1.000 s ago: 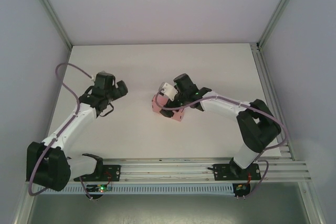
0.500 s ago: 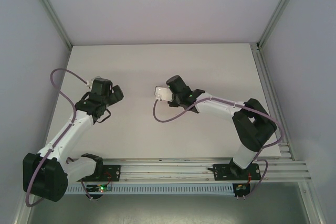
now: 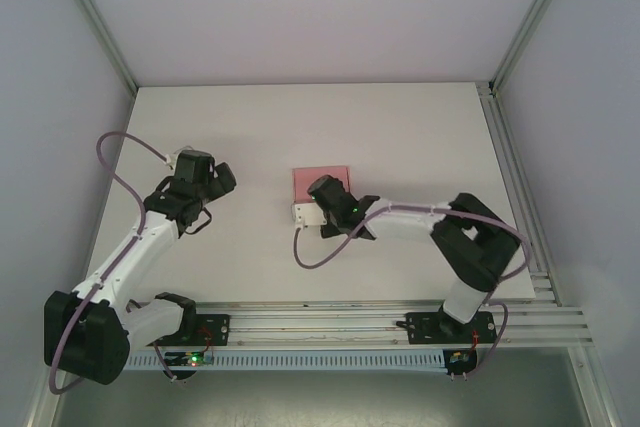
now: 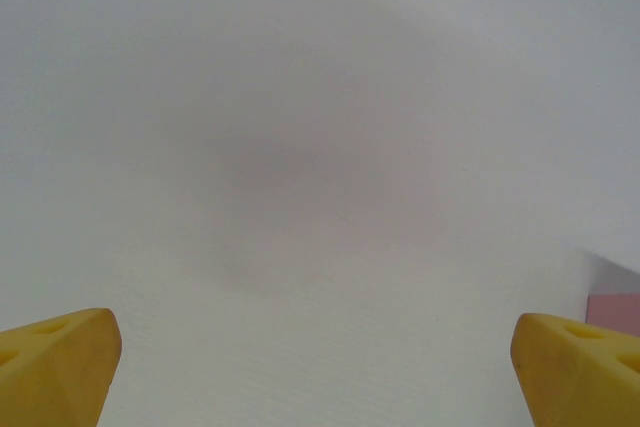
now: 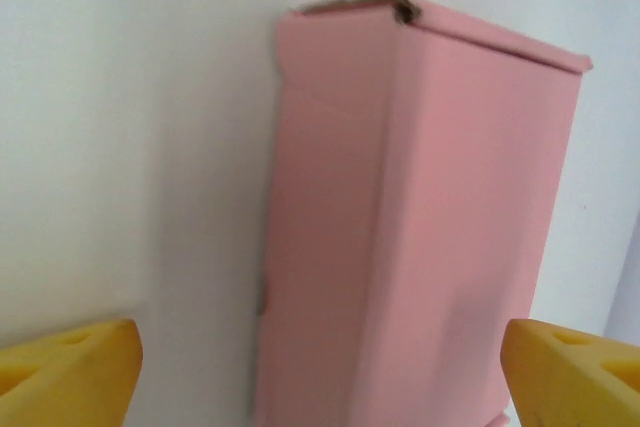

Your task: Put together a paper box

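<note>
The paper box [image 3: 320,180] lay on the white table [image 3: 420,137] near its middle, folded up into a pink block, and the right gripper [image 3: 325,197] sat right at its near end. From the right wrist, the box [image 5: 420,227] ran lengthwise straight away from the camera, its long axis in line with the gripper's own reach, and it filled the gap ahead of the yellow fingertips [image 5: 70,357]. Those fingers were spread wide, one at each bottom corner of the view, nothing pinched. Whether either one touched the card could not be told. The box sat a touch toward the right-hand finger rather than dead centre. At the far end, a small dark gap showed at one corner where the card met.

Over on the other side, the left gripper [image 3: 222,179] hung well apart from the action, fingers also spread and holding nothing. Its wrist camera caught bare table and a sliver of pink [image 4: 612,309] at the right edge, so the box lay off to its right.

The right arm was clearly the nearer one. My read: any squeeze from it would land across the box's short width, with the long sides running between the fingers.
</note>
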You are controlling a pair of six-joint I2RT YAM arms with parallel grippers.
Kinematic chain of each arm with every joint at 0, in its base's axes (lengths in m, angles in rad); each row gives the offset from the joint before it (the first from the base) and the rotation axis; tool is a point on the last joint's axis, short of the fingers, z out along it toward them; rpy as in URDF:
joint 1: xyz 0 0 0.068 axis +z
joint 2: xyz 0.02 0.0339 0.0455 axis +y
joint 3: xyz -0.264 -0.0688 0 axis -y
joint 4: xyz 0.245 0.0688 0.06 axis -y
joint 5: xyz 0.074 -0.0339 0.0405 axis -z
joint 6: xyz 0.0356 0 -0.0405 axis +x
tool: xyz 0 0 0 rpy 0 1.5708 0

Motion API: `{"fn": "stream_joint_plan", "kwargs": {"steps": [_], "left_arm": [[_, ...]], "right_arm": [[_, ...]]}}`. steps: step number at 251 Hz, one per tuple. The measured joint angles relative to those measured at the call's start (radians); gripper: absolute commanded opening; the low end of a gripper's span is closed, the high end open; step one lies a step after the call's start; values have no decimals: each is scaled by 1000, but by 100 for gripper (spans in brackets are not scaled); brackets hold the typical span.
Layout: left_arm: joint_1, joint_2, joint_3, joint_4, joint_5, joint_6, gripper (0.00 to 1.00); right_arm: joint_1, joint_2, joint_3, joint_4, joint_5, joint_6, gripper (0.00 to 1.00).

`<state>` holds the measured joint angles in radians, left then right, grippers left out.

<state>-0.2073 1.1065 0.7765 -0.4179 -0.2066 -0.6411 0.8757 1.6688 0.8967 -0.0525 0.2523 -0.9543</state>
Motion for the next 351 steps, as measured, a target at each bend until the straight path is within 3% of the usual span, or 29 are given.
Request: {"fn": "stream_joint_plan", "kwargs": {"steps": [43,69,86,122,146,195,236,270,351], "left_arm": [[0,14,15,6,-10,19,100],[0,15,17,31,-44,53,100],[1,19,11,87,-86,93,100],[27,61,-83,342,-159,214,100],[48,141,-158,504,-162,297,100],[74,233,-217,694,-135,449,100],[98,222,-274,847,-88,539,100],[105,227,-355,951,-55,587,100],[173,454,-409,1213,16,594,100]], "right_arm": [[16,-274,-71,-10,-78,148,99],[-56,-406,-111,38,-81,291,98],[-191,-453,-114,69,-93,448,98],[-587,-481,-180,221,-84,784,98],[-713,-462,-315,369,-74,881,98],[-723,-360,-477,557,-111,848,98],[-770,-283,-633,925,-124,858,98],[-806,-162,-697,1121,-141,876,98],[-890,-136,-577,1109,-221,942,98]]}}
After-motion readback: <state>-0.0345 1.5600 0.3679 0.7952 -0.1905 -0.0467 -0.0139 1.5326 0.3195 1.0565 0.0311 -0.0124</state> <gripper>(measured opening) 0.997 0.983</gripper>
